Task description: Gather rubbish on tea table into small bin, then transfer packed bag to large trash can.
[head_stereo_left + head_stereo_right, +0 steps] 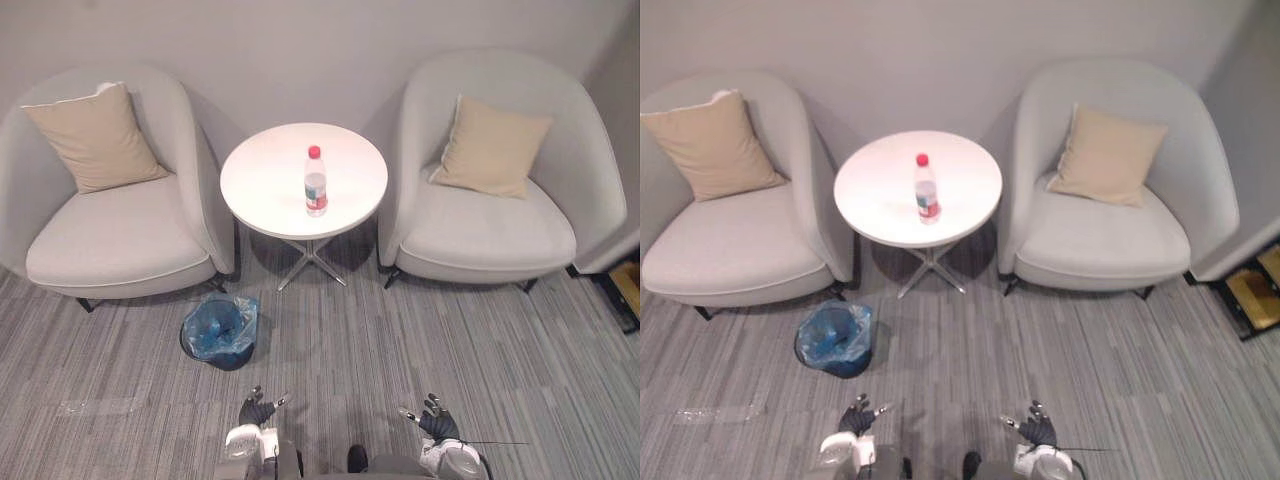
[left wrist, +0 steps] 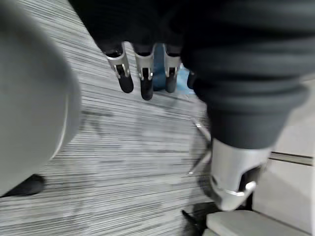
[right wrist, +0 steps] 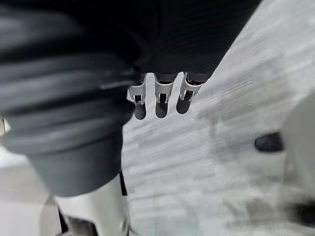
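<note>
Pretty much at the starting line, I'd say. The plastic bottle (image 1: 315,182) with the red cap stands upright on the round white bench (image 1: 260,175), just off the middle toward 5 o'clock, and nothing is touching it. The small bin (image 1: 220,332) with its blue bag sits on the carpet at about 7 o'clock from the bench, beside the left armchair (image 1: 110,235). I can't make out whether there's anything in the bag.

So everything is left to do: grab the bottle, drop it in the bin, then lift the bag out and take it to the large can.

The left hand (image 1: 256,410) and right hand (image 1: 437,423) hang low at 6 o'clock in the head views, well apart from both bench and bin.

The head views give the whole layout, but the hands are tiny there. The wrist views settle it: fingers (image 2: 142,73) on the left and fingers (image 3: 161,96) on the right are straight and relaxed, holding nothing, with carpet past them. The left wrist view also catches some blue behind the fingertips, probably the bin bag.
</note>
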Controlling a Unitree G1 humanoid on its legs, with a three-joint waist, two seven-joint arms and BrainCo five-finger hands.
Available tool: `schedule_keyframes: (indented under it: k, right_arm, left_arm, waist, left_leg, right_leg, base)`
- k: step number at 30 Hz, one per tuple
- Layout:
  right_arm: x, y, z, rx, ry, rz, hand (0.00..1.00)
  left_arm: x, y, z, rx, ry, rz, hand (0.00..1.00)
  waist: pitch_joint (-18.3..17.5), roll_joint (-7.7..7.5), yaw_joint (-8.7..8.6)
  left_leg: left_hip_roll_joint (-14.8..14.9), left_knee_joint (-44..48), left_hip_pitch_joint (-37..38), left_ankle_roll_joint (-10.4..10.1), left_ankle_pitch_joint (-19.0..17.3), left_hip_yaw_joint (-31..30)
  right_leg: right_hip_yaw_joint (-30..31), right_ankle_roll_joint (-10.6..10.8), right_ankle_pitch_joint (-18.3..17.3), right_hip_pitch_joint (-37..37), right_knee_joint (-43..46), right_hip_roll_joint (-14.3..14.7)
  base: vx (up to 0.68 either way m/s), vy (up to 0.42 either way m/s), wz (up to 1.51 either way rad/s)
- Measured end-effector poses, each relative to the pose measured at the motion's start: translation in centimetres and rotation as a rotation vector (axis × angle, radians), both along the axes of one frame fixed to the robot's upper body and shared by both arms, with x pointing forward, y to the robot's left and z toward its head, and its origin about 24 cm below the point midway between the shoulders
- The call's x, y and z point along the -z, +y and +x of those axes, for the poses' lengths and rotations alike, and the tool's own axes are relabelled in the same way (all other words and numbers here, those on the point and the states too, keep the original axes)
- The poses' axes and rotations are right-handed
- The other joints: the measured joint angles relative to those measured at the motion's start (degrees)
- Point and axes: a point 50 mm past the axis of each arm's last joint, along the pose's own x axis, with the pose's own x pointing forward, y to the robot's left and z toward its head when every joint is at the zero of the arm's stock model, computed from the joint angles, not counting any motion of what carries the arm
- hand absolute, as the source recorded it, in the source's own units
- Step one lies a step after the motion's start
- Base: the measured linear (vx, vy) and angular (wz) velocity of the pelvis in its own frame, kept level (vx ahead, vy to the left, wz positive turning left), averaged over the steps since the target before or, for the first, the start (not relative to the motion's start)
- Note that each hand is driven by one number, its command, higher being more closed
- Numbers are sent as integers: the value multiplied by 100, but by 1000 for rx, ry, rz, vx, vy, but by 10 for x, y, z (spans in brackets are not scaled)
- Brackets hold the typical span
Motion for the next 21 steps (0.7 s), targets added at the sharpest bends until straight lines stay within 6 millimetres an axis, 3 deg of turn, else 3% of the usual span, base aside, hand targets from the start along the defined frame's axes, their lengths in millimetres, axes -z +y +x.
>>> schedule_keyframes:
  k: [1, 2, 3, 5, 7, 9, 10, 12, 14, 17, 19, 20, 21]
  right_arm:
    - [0, -3, 0, 3, 1, -5, 0]
    - [1, -5, -1, 3, 11, -9, 0]
    - [4, -1, -2, 4, 34, 5, 0]
    - [7, 6, -4, 4, 50, 28, 0]
    - [9, 7, -6, -5, 64, 32, 0]
    - [7, 9, -4, -19, 51, 36, 0]
    - [5, 11, -1, -22, 33, 41, 0]
    - [5, 14, -3, -23, 22, 58, 0]
    - [5, 16, -3, -28, 18, 63, 0]
    - [5, 14, 3, -51, 19, 40, 0]
    - [4, 10, 11, -56, 17, 29, 0]
    - [4, 10, 10, -56, 21, 27, 0]
    - [7, 9, 4, -49, 43, 30, 0]
  left_arm:
    - [1, -4, -1, 18, 8, -5, 0]
    - [3, -4, -3, 22, 18, -4, 0]
    - [4, -1, -5, 26, 26, 6, 0]
    - [4, 5, -6, 27, 30, 23, 0]
    - [4, 5, -4, 22, 26, 18, 0]
    - [4, 7, -4, 21, 27, 23, 0]
    - [4, 10, -5, 23, 34, 29, 0]
    - [6, 12, -7, 23, 49, 33, 0]
    - [7, 13, -10, 22, 62, 33, 0]
    - [9, 13, -11, 21, 73, 29, 0]
    - [10, 13, -11, 21, 82, 28, 0]
    - [11, 14, -13, 20, 91, 28, 0]
    - [11, 18, -15, 24, 96, 33, 0]
  waist:
    - [-38, 174, 1]
    - [-43, 206, 26]
    - [-107, 95, 44]
    - [-195, -91, 28]
    - [-207, -153, 117]
    - [-206, -203, 143]
    - [-190, -253, 124]
    - [-197, -314, 92]
    - [-187, -376, 23]
    - [-171, -299, -37]
    - [-88, -121, -39]
    - [-91, -126, -62]
    - [-149, -296, -76]
  left_leg:
    - [-83, -1108, -66, -67, 491, -156]
    - [-109, -1319, -16, -57, 1012, -227]
    - [-278, -1467, 90, 93, 1234, -199]
    - [-512, -1471, 154, 216, 1018, -71]
    - [-567, -1478, 352, 318, 907, 168]
    - [-573, -1591, 788, 388, 688, 323]
    - [-591, -1610, 1028, 422, 519, 328]
    - [-607, -1647, 1403, 445, 369, 324]
    - [-581, -1846, 1784, 488, 310, 242]
    - [-385, -2108, 2162, 442, 289, 151]
    - [-115, -2111, 2291, 315, 215, 50]
    - [-99, -2104, 2324, 276, 193, -47]
    - [-222, -2053, 2405, 131, 96, -301]
  right_leg:
    - [-2, 89, -141, 65, 2, 10]
    - [37, 126, -230, 113, 15, 4]
    - [193, 231, -388, 134, 95, -105]
    - [240, 368, -674, 100, 317, -392]
    - [472, 489, -784, -36, 875, -499]
    - [740, 746, -739, -671, 2659, -470]
    - [754, 1029, -594, -1137, 3756, -479]
    - [547, 978, -684, -1525, 4617, -576]
    - [264, 908, -836, -1664, 4537, -630]
    - [-100, 793, -910, -1868, 3246, -486]
    - [-141, 468, -550, -1949, 2121, -95]
    - [-113, 380, -127, -1883, 1558, 23]
    - [-59, 110, 972, -1722, 773, 9]
  base:
    - [260, 118, -4]
    - [311, 188, -11]
    - [278, 177, -12]
    - [318, 143, -16]
    - [366, 157, -43]
    - [314, 177, -45]
    - [295, 116, -15]
    - [320, 80, 5]
    - [280, 15, 31]
    - [376, -26, 25]
    - [421, -77, 7]
    - [501, -147, 36]
    - [509, -177, 41]
